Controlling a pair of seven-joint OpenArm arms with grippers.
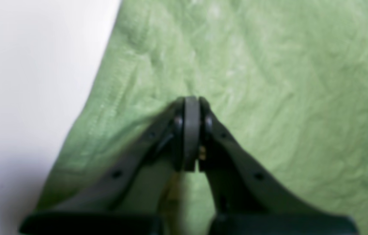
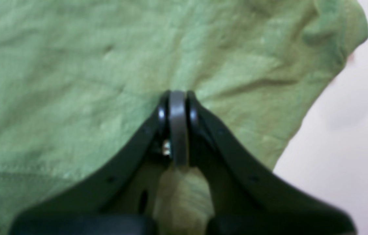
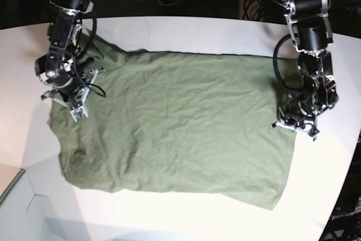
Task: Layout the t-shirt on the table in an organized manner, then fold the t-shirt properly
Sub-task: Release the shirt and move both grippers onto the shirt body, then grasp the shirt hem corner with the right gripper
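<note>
The t-shirt [image 3: 175, 122] lies spread over the middle of the white table [image 3: 186, 32], mostly flat but wrinkled, its long side running across the base view. Neck and label cannot be made out from any view, and the sleeves are hard to pick out; the cloth at the base view's upper left is bunched under an arm. The right gripper [image 3: 79, 111], on that view's left, sits low on the shirt's left edge, and the left gripper [image 3: 302, 127] sits at the shirt's right edge, each so small and cluttered with cables there that the jaws cannot be read from above. The wrist views are soft and blurred. In the right wrist view the right gripper [image 2: 178, 98] has its jaws pressed together with green cloth [image 2: 73, 81] puckering toward the tips and a fold of it showing between the fingers lower down, so they appear clamped on the fabric. In the left wrist view the left gripper [image 1: 191, 102] also has its jaws together against the shirt [image 1: 268, 81] near its hem, with bare table [image 1: 24, 81] beside it; whether cloth is actually pinched there I cannot tell, as the tips hide the contact.
</note>
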